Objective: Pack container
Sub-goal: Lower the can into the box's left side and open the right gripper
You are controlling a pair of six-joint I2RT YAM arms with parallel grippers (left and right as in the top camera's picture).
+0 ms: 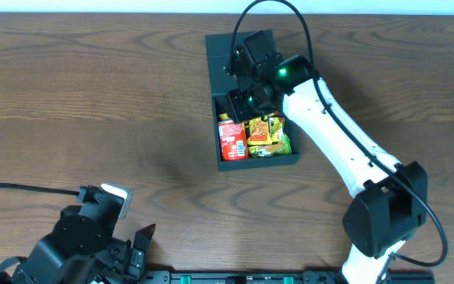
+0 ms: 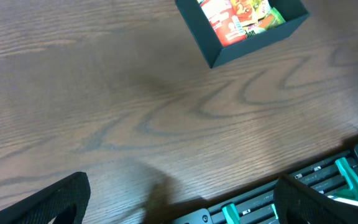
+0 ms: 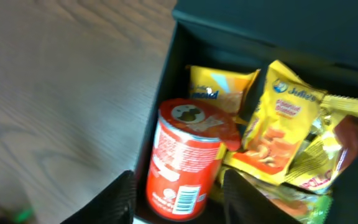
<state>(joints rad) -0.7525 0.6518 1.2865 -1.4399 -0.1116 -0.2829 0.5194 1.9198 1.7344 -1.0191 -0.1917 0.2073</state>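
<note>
The container point(image 1: 257, 161) is a dark box on the wooden table, its flap lid point(image 1: 225, 46) folded open at the back. Inside lie a red can point(image 1: 232, 140) and yellow snack packets point(image 1: 268, 134). My right gripper point(image 1: 243, 93) hangs over the box's back half. In the right wrist view, the right gripper point(image 3: 179, 179) is open, its jaws straddling the red can point(image 3: 185, 155) with narrow gaps on both sides, next to the yellow packets point(image 3: 278, 130). My left gripper point(image 1: 136, 248) stays wide open at the table's front left, holding nothing point(image 2: 182, 190).
A black rail with teal clips point(image 2: 347, 180) runs along the table's front edge, right by the left gripper. A black cable point(image 1: 22, 189) trails off to the left. The white right arm point(image 1: 337, 134) reaches diagonally over the table's right side. The box's near wall point(image 2: 260, 42) shows in the left wrist view.
</note>
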